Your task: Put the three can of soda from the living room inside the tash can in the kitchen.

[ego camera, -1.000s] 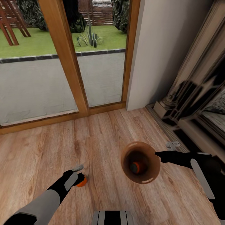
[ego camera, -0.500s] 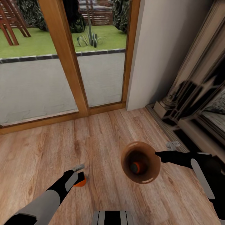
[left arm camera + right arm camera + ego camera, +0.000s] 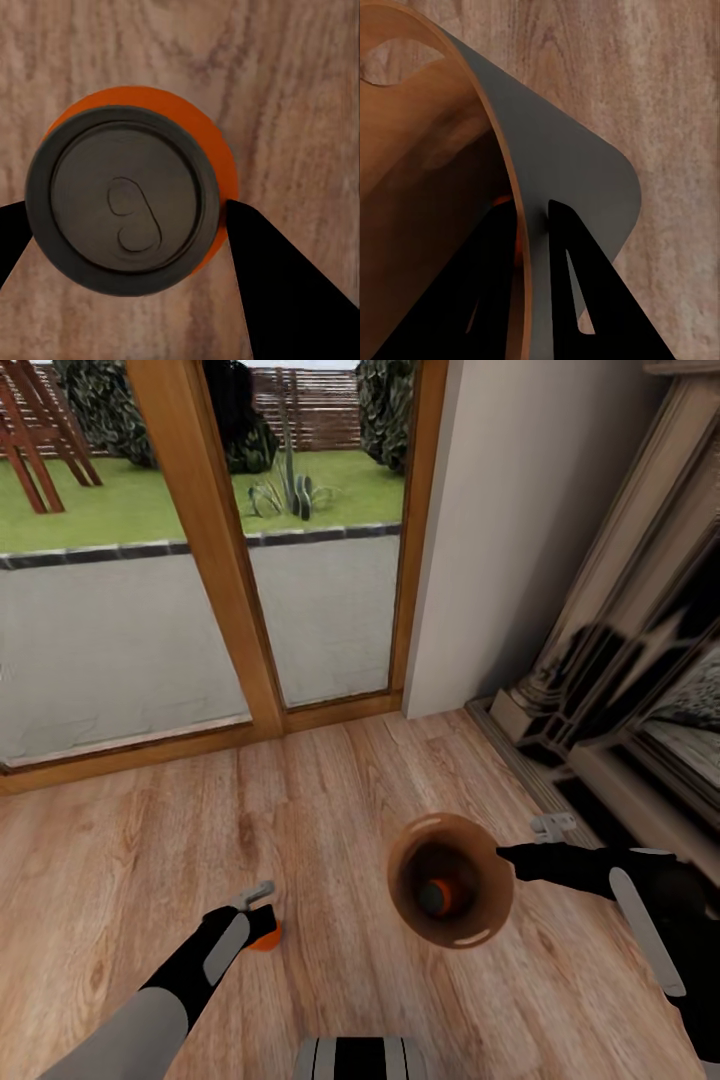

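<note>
1. The left gripper (image 3: 262, 918) is down at 7 o'clock in the head view, right on an orange soda can (image 3: 266, 937) standing upright on the wood plank floor (image 3: 330, 780).
2. From the left wrist camera, the can's grey top (image 3: 124, 199) faces straight up, with 1 dark finger (image 3: 289, 285) touching the can's side and the other finger (image 3: 11, 232) close at the opposite side. The claw straddles the can, but a firm pinch cannot be confirmed.
3. The right gripper (image 3: 508, 858) sits at 4 o'clock and holds the trash can (image 3: 490, 880) by its rim.
4. In the right wrist view, 1 finger (image 3: 472, 300) is inside the brown-copper wall and 1 finger (image 3: 577, 292) outside on the grey wall (image 3: 577, 172): pressed onto the rim.
5. Inside the bin, a second orange can (image 3: 437, 897) lies at the bottom.
6. Wood-framed glass doors (image 3: 200, 540) stand at 11 o'clock, and the fireplace surround (image 3: 620, 660) at 2 o'clock.
</note>
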You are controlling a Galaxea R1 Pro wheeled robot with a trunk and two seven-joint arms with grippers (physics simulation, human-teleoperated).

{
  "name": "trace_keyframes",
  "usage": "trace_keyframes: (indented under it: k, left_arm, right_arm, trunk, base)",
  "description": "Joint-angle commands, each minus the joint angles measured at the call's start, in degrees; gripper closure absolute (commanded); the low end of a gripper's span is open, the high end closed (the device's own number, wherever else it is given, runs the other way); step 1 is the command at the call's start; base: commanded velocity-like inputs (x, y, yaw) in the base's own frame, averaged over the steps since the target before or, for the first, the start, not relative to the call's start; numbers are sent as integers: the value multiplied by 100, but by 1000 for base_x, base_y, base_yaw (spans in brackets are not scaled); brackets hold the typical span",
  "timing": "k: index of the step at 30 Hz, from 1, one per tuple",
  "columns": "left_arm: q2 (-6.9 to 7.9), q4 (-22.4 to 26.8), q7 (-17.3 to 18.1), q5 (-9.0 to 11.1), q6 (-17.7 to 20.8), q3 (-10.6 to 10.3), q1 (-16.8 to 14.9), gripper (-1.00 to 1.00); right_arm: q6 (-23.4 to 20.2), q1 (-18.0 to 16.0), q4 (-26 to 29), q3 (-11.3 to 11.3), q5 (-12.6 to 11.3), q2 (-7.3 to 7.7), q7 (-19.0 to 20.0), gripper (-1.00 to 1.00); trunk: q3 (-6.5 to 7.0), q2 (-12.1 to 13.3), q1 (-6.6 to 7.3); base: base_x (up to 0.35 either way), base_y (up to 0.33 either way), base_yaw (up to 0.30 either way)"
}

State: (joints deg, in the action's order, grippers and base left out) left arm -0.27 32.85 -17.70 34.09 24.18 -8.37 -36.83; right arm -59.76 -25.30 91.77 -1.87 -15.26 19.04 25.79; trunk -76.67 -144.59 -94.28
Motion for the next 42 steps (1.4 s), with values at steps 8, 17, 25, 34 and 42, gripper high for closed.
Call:
trace_keyframes:
  k: [8,17,25,34,42]
  left_arm:
    - [5,1177,-14,-10,267,6,402,100]
    - [-268,5609,-564,83,1708,-149,1705,100]
    - [-455,5923,33,583,1862,-372,1741,100]
    - [-695,5934,208,718,1931,-760,1638,100]
    - [-831,5935,207,721,1927,-1388,1555,100]
  right_arm:
    - [-24,-102,-587,22,-129,-48,-23,100]
    - [-24,-163,-968,57,-120,-103,-128,100]
    - [-24,-176,-1153,56,-121,-110,-285,100]
    - [-24,-170,-1162,63,-113,-125,-327,100]
    - [-24,-168,-1162,67,-117,-328,-795,100]
  trunk:
    - [178,11,21]
    - [378,23,44]
    - [555,34,64]
    - [754,46,88]
    - [931,56,108]
  base:
    - [0,0,0]
    - [0,0,0]
    - [0,0,0]
    - [0,0,0]
    - [0,0,0]
